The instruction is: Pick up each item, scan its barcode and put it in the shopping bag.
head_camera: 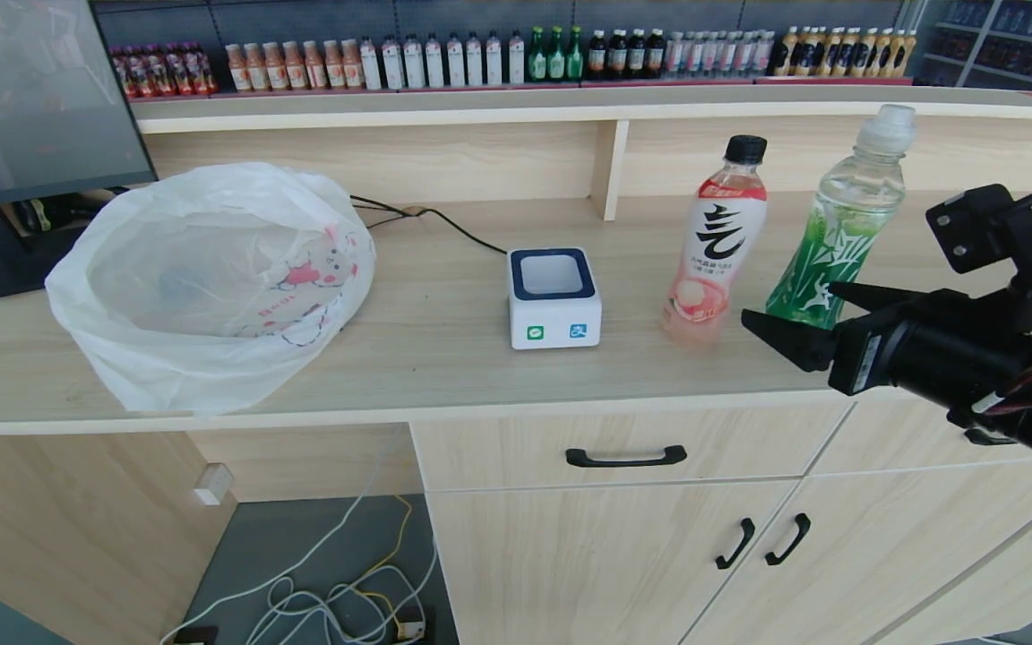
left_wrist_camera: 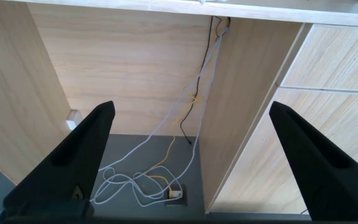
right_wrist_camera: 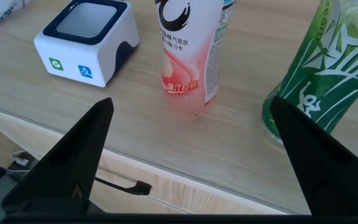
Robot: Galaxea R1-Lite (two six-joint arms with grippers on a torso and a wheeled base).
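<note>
**Pink bottle** (head_camera: pixel 715 242): black cap, upright on the desk (head_camera: pixel 444 358), near the front edge and just right of the scanner (head_camera: pixel 554 296).

**Green bottle** (head_camera: pixel 838 224): white cap, upright, near the pink one on its right with a clear gap between them.

**Scanner:** white box at mid-desk, dark-rimmed window facing up.

**Bag** (head_camera: pixel 211 278): thin white plastic at the left end of the desk, mouth open and sagging.

**Right hand** (head_camera: pixel 789 305): fingers spread, held just off the desk's front edge at the height of the bottles' lower bodies. It is aimed at the pink bottle and touches neither bottle.

**Left hand** (left_wrist_camera: pixel 191 106): fingers spread, held low and facing the open recess under the desk, where cables (left_wrist_camera: pixel 142 180) lie on the floor.

**Step in hand (judged):** first pick, nothing scanned or bagged yet.

**Handling notes:**
- Move the right hand forward, keeping the pink bottle centred between the fingers.
- As aimed, one finger would likely clip the neighbouring bottle.
- Both bottles are tall and narrow and would tip from a glancing push.
- Close on the mid-body, not the tapered neck, and lift straight up before carrying the bottle left.
- No barcode is visible, so expect to turn the label towards the scanner window.
</note>
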